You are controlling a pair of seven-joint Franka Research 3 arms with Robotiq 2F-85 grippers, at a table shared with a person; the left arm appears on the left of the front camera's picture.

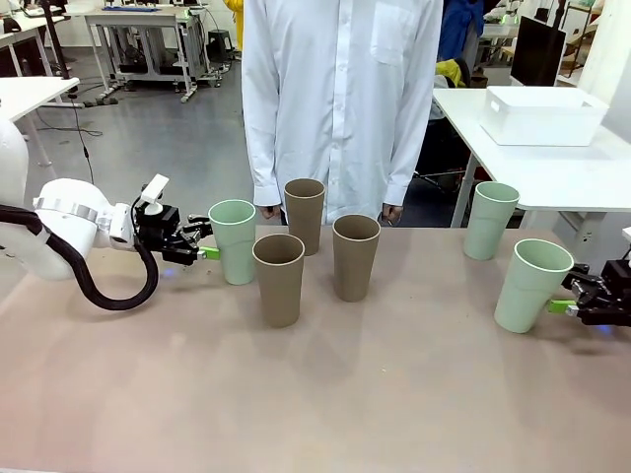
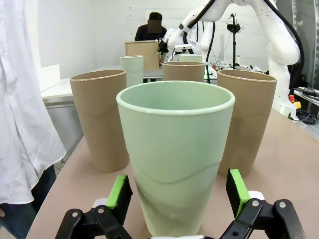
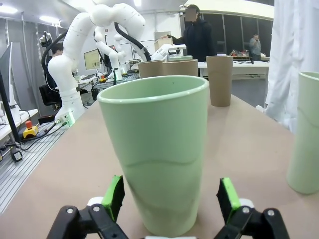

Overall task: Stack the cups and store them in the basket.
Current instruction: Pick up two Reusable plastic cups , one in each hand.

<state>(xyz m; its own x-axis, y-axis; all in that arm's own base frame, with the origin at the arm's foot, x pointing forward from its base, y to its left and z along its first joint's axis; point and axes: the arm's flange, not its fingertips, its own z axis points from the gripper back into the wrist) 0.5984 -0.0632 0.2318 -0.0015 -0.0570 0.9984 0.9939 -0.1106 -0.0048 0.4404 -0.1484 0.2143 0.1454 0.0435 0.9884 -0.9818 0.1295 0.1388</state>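
My left gripper (image 1: 204, 252) is open around the middle of a mint green cup (image 1: 233, 239) at the table's left. In the left wrist view this cup (image 2: 174, 149) stands upright between the green pads (image 2: 119, 191), with small gaps on both sides. My right gripper (image 1: 565, 306) is open around another mint cup (image 1: 532, 284) at the right edge, and that cup (image 3: 157, 149) also stands between the fingers (image 3: 228, 198). A third mint cup (image 1: 490, 219) stands at the far right. Three brown cups (image 1: 279, 278) (image 1: 305, 214) (image 1: 356, 256) stand in the middle. The white basket (image 1: 543, 115) sits on a separate table behind.
A person in a white shirt (image 1: 340, 99) stands at the far edge, hands down by the table. The near half of the brown table (image 1: 315, 394) is bare. The basket's white table (image 1: 552, 172) adjoins the back right.
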